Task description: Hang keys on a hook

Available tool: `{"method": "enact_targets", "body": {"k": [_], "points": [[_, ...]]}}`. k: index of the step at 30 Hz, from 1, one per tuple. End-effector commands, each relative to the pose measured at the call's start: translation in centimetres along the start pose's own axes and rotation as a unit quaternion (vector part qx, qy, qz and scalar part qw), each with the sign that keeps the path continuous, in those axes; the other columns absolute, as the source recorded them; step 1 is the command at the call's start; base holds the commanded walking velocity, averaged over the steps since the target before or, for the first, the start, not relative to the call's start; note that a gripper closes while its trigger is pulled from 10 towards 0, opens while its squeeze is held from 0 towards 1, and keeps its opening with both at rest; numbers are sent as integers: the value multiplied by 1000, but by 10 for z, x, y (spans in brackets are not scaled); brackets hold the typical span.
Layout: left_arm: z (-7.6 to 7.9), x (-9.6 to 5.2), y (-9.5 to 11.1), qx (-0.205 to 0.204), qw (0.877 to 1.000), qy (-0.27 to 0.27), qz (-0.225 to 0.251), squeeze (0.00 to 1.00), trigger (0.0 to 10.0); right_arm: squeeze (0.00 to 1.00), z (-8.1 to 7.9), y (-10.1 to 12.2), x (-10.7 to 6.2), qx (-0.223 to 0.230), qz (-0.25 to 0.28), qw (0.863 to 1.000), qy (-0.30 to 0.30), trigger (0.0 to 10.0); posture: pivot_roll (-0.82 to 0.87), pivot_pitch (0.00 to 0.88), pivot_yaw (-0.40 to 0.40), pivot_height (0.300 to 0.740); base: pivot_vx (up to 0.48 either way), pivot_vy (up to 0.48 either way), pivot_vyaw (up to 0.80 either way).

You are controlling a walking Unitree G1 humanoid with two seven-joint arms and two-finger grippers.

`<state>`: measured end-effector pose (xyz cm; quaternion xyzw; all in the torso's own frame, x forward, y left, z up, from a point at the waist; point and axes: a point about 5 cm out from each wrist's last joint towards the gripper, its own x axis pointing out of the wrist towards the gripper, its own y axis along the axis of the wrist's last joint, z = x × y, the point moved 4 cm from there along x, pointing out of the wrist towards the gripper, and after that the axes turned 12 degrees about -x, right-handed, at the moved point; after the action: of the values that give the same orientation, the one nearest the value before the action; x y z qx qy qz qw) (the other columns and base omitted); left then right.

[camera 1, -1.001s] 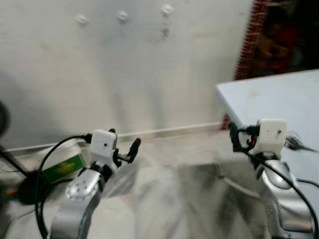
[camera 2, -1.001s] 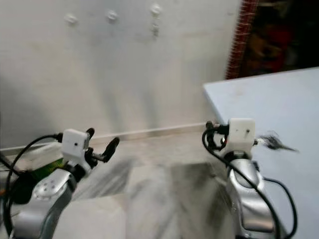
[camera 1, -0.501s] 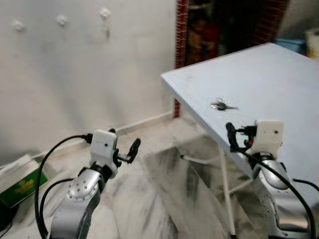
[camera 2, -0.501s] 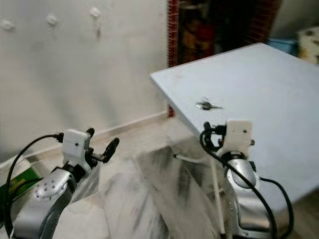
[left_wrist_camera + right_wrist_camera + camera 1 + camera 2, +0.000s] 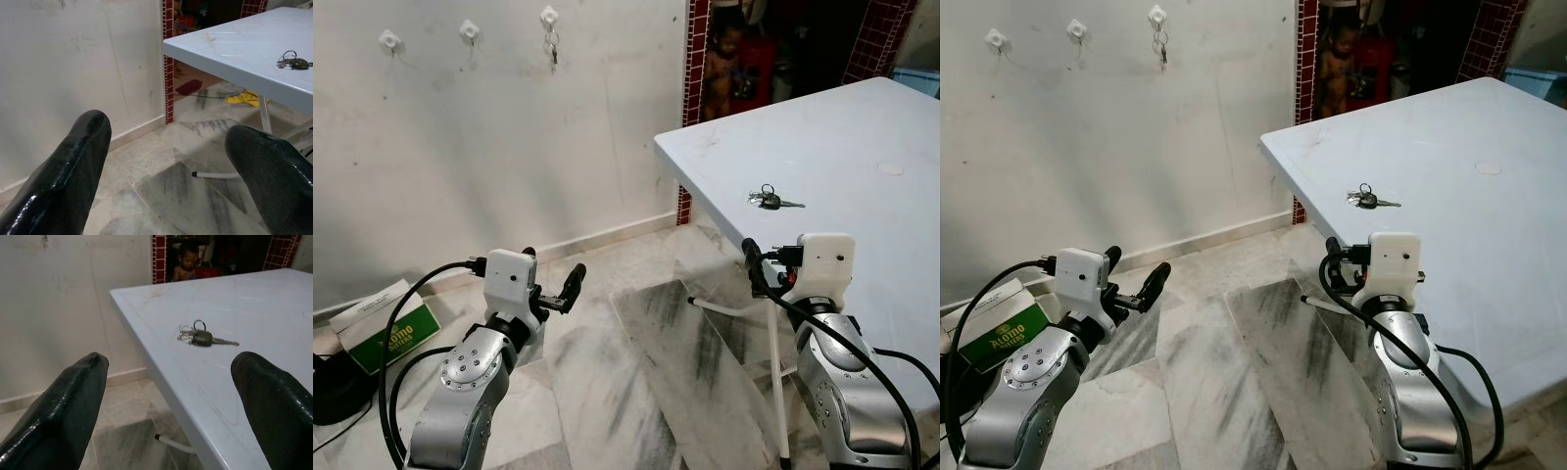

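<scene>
The job looks only just begun; the keys (image 5: 201, 338) lie on the white worktop (image 5: 862, 147) straight ahead of the right tool (image 5: 171, 396), not yet touched; its fingers are wide apart and empty; it probably needs to reach forward and pinch them.

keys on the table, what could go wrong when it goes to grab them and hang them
The keys lie flat on the smooth white table, so the open right gripper may slide them instead of pinching. One wall hook already holds keys; two hooks look free but small, easy to miss.
</scene>
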<state>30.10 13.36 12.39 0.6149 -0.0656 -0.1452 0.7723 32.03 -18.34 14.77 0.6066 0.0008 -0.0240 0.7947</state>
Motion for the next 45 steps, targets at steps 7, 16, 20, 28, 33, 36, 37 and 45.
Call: {"method": "enact_targets", "body": {"k": [7, 16, 20, 28, 33, 36, 37, 45], "points": [[-5, 3, 2, -3, 1000, 5, 1, 0, 10000, 0, -8, 4, 5, 5, 3, 1000, 7, 10000, -12, 0, 81, 740, 0, 0, -604], [-5, 4, 6, -3, 1000, 6, 13, 0, 10000, 0, -6, 3, 5, 3, 3, 1000, 5, 10000, -16, 0, 82, 740, 0, 0, -267], [-6, 6, 9, -3, 1000, 7, 20, 0, 10000, 0, -7, 3, 4, 3, 3, 1000, 4, 10000, -23, 0, 86, 740, 0, 0, -302], [-2, 6, 7, -4, 1000, -2, 16, 0, 10000, 0, -6, 3, 3, 2, 3, 1000, 2, 10000, -26, 0, 87, 740, 234, 0, -588], [-2, 6, 7, -5, 1000, -2, 16, 0, 10000, 0, -6, 4, 4, 1, 5, 1000, 3, 10000, -22, 0, 85, 740, 328, 0, -195], [-3, 6, 7, -5, 1000, -2, 17, 0, 10000, 0, -8, 3, 4, 0, 4, 1000, 6, 10000, -20, 0, 83, 740, 341, 0, 0], [-3, 6, 7, -5, 1000, -2, 17, 0, 10000, 0, -8, 3, 4, 0, 4, 1000, 6, 10000, -20, 0, 83, 740, 341, 0, 0], [-3, 5, 7, -3, 1000, 0, 16, 0, 10000, 0, -9, 2, 4, -1, 4, 1000, 9, 10000, -18, 0, 83, 740, 312, 0, 0]]}}
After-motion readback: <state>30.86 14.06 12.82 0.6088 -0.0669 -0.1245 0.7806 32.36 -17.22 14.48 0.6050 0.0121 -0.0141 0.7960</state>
